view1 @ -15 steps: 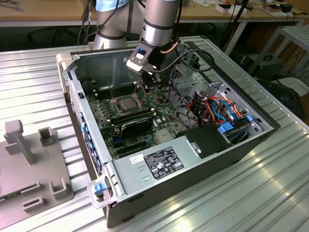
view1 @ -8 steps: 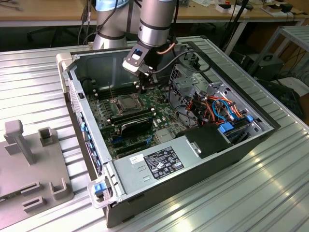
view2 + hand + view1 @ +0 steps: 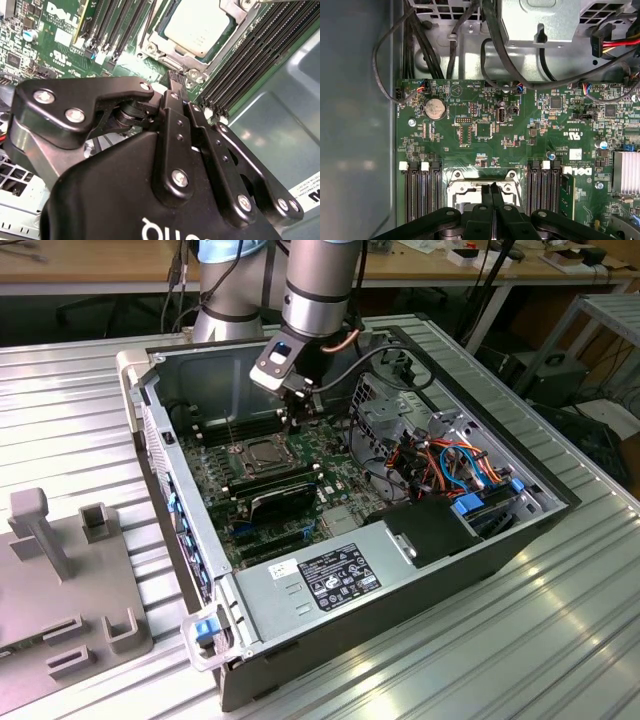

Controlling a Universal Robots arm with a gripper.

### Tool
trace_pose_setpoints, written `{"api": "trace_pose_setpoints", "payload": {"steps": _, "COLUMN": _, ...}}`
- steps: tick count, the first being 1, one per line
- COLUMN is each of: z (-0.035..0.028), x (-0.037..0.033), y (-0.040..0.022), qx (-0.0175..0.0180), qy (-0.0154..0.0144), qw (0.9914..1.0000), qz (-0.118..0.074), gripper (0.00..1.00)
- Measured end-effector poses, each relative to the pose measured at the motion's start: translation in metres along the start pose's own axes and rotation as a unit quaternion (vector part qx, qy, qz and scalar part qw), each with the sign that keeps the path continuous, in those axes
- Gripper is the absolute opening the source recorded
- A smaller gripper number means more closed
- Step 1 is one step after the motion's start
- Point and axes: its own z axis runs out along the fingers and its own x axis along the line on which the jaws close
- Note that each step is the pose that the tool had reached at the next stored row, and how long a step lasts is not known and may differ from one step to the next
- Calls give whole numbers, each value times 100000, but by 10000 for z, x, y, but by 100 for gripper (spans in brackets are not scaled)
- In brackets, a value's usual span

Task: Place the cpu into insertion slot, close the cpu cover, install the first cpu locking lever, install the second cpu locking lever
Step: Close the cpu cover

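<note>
Robot arm's black two-fingered gripper (image 3: 293, 420) hangs just above centre in the exterior view, inside an open grey metal computer case (image 3: 430, 590), fingers drawn together on nothing visible. Just below it, the flat silver-grey square cpu (image 3: 262, 452) sits in the dark metal-rimmed insertion slot (image 3: 240, 462). The second wrist view adds the thin metal-framed cpu cover (image 3: 175, 56), apparently down around the chip. The first wrist view adds black cables (image 3: 420, 35). One locking lever stands raised, unlatched; whether the other is latched cannot be told.

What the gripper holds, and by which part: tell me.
Nothing that shows: the gripper is shut, jaws together, tips at the edge of the cpu cover, which lies closed over the cpu.
</note>
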Motion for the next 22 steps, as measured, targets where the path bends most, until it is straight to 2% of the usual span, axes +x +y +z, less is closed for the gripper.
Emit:
{"api": "trace_pose_setpoints", "payload": {"steps": 8, "z": 3, "x": 0, "y": -96, "qx": 1, "qy": -2, "qw": 100000, "qz": -10, "gripper": 11}}
{"api": "trace_pose_setpoints", "payload": {"steps": 22, "z": 17, "x": 2, "y": -304, "qx": 2, "qy": -2, "qw": 100000, "qz": -8, "gripper": 11}}
